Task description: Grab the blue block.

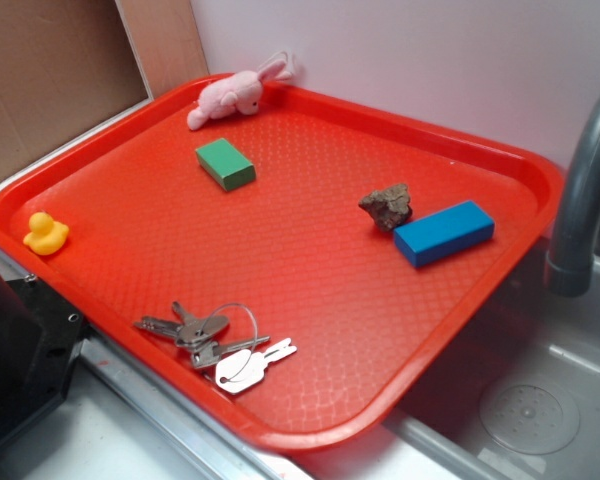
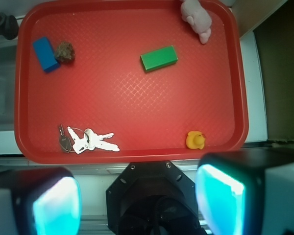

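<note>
Fingers wide apart, empty.

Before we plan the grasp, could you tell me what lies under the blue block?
The blue block lies flat on the red tray, with the brown rock beside it. Whatever is directly under it is covered.

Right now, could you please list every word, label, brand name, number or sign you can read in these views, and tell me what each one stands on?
None can be read.
The keys and their white tag: any marking is too small and blurred.
The blue block, green block, yellow duck, pink plush rabbit, rock and red tray: no print visible.
</note>
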`<state>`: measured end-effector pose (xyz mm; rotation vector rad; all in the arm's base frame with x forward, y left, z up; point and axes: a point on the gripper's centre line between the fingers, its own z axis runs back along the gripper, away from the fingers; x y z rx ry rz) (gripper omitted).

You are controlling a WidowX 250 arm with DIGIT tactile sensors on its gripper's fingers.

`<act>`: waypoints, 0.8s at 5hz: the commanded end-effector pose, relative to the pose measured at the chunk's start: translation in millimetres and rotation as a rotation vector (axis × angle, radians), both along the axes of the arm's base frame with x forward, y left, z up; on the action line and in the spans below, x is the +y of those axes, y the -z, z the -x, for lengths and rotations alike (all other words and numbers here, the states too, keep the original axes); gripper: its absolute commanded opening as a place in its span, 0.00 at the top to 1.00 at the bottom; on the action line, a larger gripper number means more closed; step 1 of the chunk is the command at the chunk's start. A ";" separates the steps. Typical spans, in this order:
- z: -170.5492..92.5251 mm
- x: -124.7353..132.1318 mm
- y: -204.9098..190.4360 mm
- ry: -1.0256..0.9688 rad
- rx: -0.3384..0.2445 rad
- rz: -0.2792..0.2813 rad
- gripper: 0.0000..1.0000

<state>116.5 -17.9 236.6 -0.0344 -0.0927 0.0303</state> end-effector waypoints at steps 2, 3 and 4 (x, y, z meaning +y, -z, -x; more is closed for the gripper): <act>-50.0 -50.0 36.8 0.250 -0.016 -0.061 0.00; -92.2 -96.0 55.0 0.418 -0.056 -0.103 0.00; -123.7 -125.0 64.8 0.541 -0.168 -0.016 0.00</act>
